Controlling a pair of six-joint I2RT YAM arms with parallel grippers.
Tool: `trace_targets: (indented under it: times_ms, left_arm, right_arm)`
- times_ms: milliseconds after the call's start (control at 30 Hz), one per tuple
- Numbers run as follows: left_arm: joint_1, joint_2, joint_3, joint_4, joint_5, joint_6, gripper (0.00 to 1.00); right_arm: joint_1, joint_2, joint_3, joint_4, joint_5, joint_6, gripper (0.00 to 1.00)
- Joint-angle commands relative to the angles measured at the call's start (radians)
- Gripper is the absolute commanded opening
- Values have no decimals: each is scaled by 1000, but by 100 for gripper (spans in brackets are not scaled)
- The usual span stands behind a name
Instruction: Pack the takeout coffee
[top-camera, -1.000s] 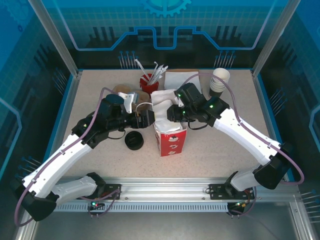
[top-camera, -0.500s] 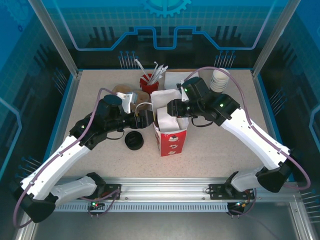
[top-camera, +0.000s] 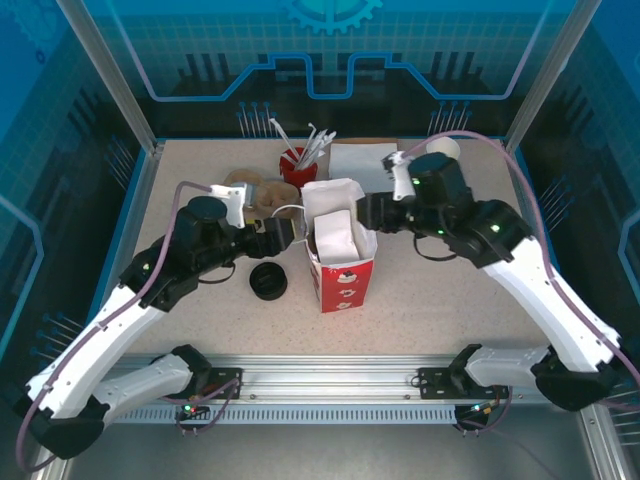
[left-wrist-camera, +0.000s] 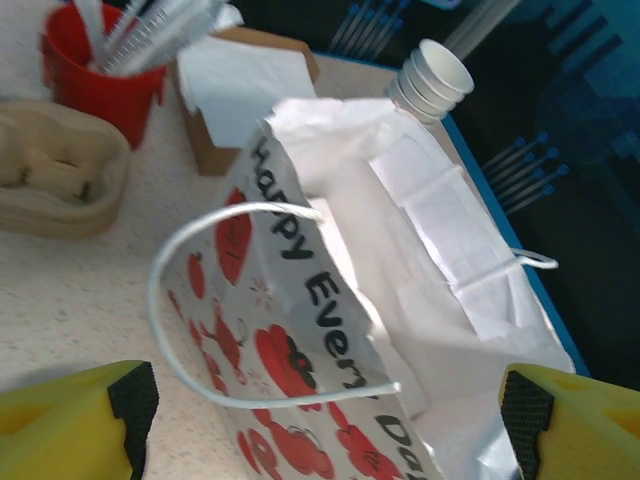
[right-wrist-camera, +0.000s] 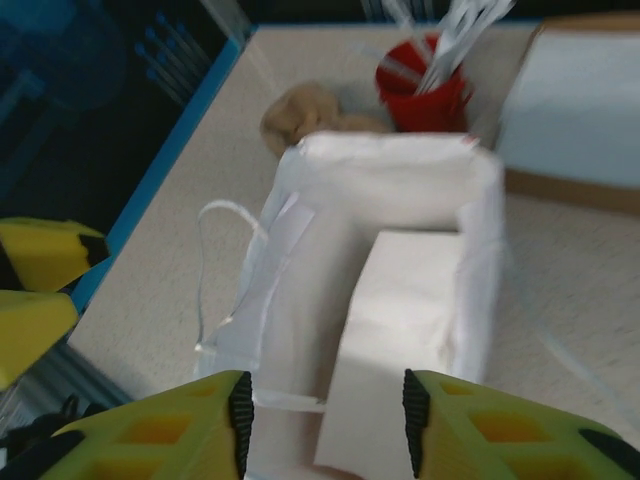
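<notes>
"So, what runs under this one?" asks the desk.

"Two robot arms flank a red-and-white paper bag (top-camera: 345, 282) standing at mid-table, mouth open. The left gripper (left-wrist-camera: 327, 405), jaws spread wide and holding nothing, faces the bag's printed side and its white loop handle (left-wrist-camera: 154, 292). The right gripper (right-wrist-camera: 322, 420), jaws parted and empty, hangs near the bag's right rim, looking down into the mouth."

"And the takeout coffee?"

"I cannot place it for certain. The bag's floor is hidden under white folds, so it may be down there. A black round piece (top-camera: 268, 281) sits on the table just left of the bag. From above I can't tell whether a cup stands under it."

"What does the step call for, then?"

"By my reading, the bag is the problem. A white folded panel (right-wrist-camera: 400, 320) leans across the opening, and paper that thin will likely buckle or tip under a nudge. I'd have the left jaws pinch the near wall by the handle and draw it outward to steady the bag before anything goes in. The cup should travel lid up, pass clear of the panel, and reach the floor before the fingers let go. A drop from the rim could topple the bag or pop the lid."
</notes>
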Motion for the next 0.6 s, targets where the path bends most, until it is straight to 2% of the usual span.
trace_targets:
  times_ms: [0, 167, 300, 400, 567]
  left_arm:
    - [26, -37, 18, -12, -162, 64, 94]
    - [72, -94, -53, 43, -354, 128, 99]
    - [134, -163, -174, 133, -481, 164, 99]
    - [206, -212, -291, 212, -518, 183, 99]
    - [358, -249, -500, 362, -491, 192, 99]
  right_arm:
    - [-78, -89, -44, 6, 71, -96, 50]
    - [-276, -205, -223, 79, 119, -171, 66]
    - [-449, -263, -400, 167, 148, -208, 72]
    - [-550, -290, -550, 276, 157, -232, 78]
    - [-652, -306, -804, 519, 179, -248, 91]
